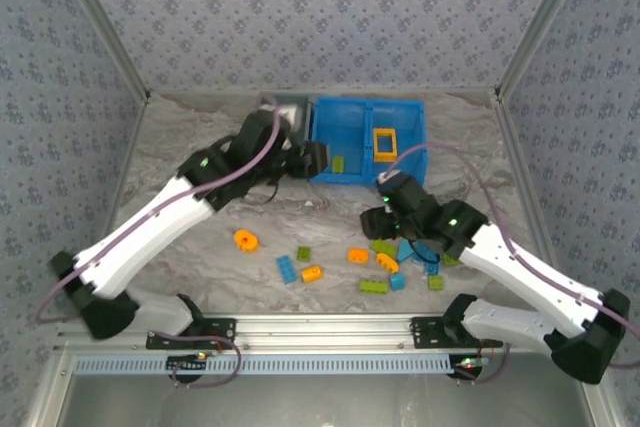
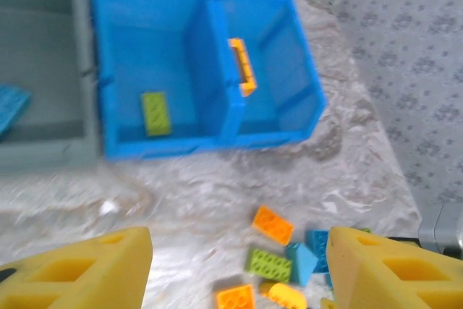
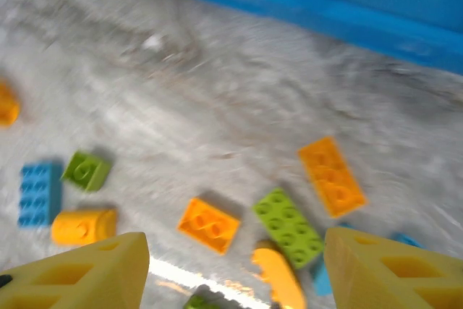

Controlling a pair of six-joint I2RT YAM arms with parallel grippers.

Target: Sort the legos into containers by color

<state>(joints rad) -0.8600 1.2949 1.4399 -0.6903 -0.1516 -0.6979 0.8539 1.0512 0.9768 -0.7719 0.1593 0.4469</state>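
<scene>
Early days: green brick (image 2: 155, 113), orange frame (image 2: 243, 66) in blue bin (image 2: 181, 148), maybe a blue brick (image 2: 11, 106) in grey bin (image 2: 43, 153), other legos (image 3: 208, 224) loose on bench (image 3: 217, 92), left pincer (image 2: 239, 273) and right pincer (image 3: 235, 273) open, empty.

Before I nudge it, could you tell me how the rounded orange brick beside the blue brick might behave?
The orange brick looks cylindrical and seems to lie on its side, so it may roll. It appears to be small, hard plastic, so it is probably light and rigid.

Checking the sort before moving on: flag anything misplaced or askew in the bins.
Orange frame seems propped against the divider of the blue bin, not lying flat. No colours look mixed.
</scene>
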